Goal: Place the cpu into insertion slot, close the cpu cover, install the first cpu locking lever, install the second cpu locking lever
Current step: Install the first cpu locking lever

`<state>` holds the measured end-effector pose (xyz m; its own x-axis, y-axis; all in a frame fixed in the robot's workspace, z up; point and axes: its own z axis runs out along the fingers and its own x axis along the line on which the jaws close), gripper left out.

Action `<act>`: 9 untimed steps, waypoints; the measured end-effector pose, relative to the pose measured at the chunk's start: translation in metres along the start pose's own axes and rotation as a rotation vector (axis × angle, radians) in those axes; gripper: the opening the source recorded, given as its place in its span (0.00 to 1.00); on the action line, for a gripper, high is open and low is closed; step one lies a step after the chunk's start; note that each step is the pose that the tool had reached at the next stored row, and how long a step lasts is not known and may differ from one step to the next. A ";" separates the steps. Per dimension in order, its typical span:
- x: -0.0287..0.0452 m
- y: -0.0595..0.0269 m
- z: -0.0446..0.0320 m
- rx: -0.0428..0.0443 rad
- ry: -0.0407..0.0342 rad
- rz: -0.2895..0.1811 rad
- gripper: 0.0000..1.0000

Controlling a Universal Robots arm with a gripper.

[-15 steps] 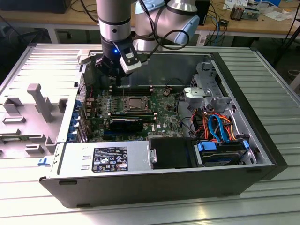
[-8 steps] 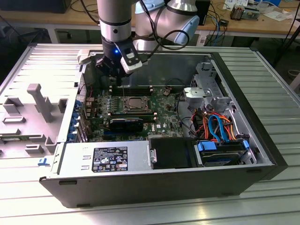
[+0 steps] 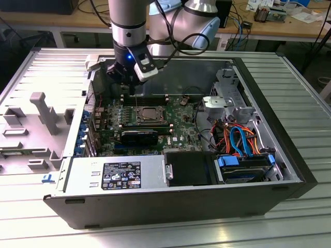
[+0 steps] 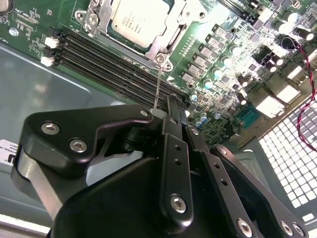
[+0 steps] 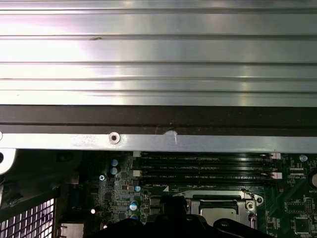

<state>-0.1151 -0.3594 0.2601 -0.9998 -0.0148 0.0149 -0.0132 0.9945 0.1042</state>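
Black hinged links of the hand (image 4: 158, 113) crowd the second wrist view. Its fingertips (image 4: 141, 116) look pressed together on the free end of a thin bare-steel wire locking lever (image 4: 158, 84), though the pinch itself is partly hidden. That lever runs up to a corner of the thin silver square cpu cover (image 4: 153, 47). The cover lies shut over the small flat silver-grey cpu (image 4: 136, 20), which sits in the square metal-rimmed insertion slot (image 3: 138, 117) on the green motherboard (image 4: 233, 54).

The risk, as I judge it, is that the springy wire slides out of so narrow a grip and snaps away. The hand could also knock the long black memory slots (image 4: 114, 64) just beside the socket.

Print on the chip's top and on the white-and-black label (image 3: 121, 173) of the silver power supply box (image 3: 83, 178) is too small to read.
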 end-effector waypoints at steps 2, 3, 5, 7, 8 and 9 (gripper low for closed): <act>-0.0006 0.0000 0.0001 -0.0001 -0.0001 0.000 0.11; -0.0010 0.0000 0.0001 -0.0001 -0.0001 0.000 0.11; -0.0019 0.0000 0.0002 -0.0001 -0.0001 0.000 0.11; -0.0024 -0.0001 0.0003 -0.0001 -0.0001 0.000 0.11; -0.0027 -0.0001 0.0003 -0.0001 -0.0001 0.000 0.11; -0.0030 -0.0001 0.0005 -0.0001 -0.0001 0.000 0.11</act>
<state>-0.1122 -0.3594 0.2596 -0.9998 -0.0147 0.0148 -0.0130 0.9945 0.1043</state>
